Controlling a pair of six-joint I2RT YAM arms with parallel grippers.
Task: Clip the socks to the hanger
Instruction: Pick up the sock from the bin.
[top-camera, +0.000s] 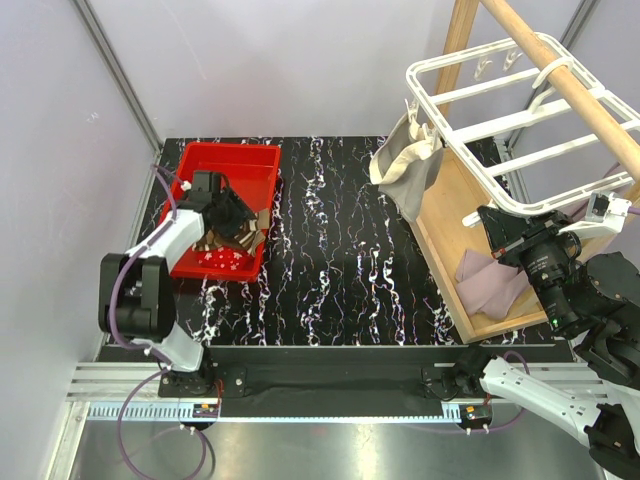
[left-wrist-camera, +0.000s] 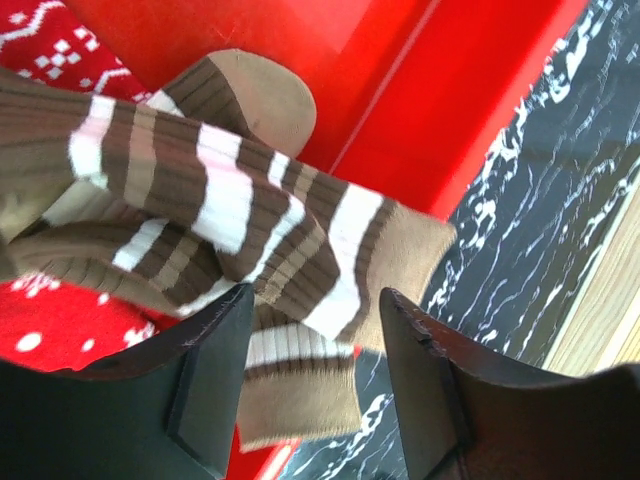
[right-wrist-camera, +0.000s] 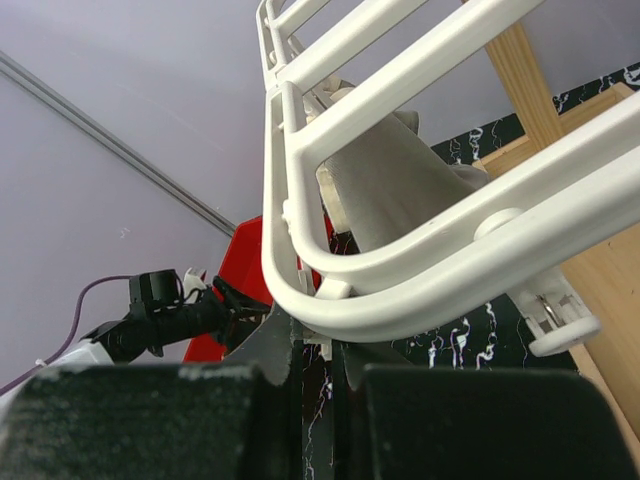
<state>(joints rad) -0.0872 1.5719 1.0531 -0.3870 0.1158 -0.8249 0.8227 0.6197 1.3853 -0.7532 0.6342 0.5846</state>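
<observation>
We have one beige sock (top-camera: 405, 165) hung on the hanger (top-camera: 475, 57); others wait. Our left gripper (left-wrist-camera: 315, 300) stands open over the striped sock (left-wrist-camera: 230, 200), our right gripper (right-wrist-camera: 315, 350) closed at the hanger's rim.

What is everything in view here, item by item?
table: one, black with white veins
tub: one, red, table's left side
striped socks: number unclear, brown and cream, bunched in tub
speckled sock: one, red with white, in tub
hanger: one, white, hooked on pole, upper right
pole: one, wood, upper right
wooden frame: one, table's right side
beige-grey sock: one, hanging from hanger's left corner
mauve sock: one, lying on wooden frame
left gripper: black, open, over striped socks
right gripper: black, shut, at hanger's near rim
</observation>
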